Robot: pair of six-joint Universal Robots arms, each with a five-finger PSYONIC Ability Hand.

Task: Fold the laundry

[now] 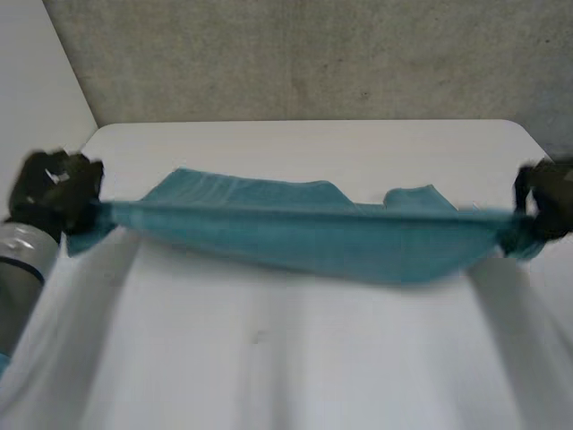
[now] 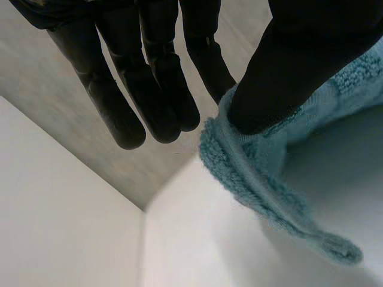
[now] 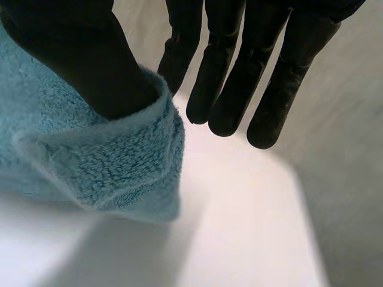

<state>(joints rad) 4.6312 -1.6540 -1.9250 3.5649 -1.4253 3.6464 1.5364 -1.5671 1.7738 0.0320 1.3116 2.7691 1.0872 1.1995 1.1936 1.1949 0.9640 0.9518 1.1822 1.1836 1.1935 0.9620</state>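
Note:
A teal towel (image 1: 304,228) hangs stretched in a long band above the white table (image 1: 269,358), sagging a little in the middle. My left hand (image 1: 55,190) holds its left end and my right hand (image 1: 548,199) its right end. In the left wrist view the thumb (image 2: 299,66) pinches a bunched corner of the towel (image 2: 263,173) against a finger, while the other fingers (image 2: 161,95) stay straight and free. Likewise in the right wrist view, the thumb (image 3: 78,54) presses a folded corner of the towel (image 3: 114,167) against a finger, with the remaining fingers (image 3: 239,78) extended.
A grey wall (image 1: 313,54) rises behind the table's far edge, and a white wall (image 1: 36,81) stands at the far left. The table's rounded far corners lie just beyond each hand.

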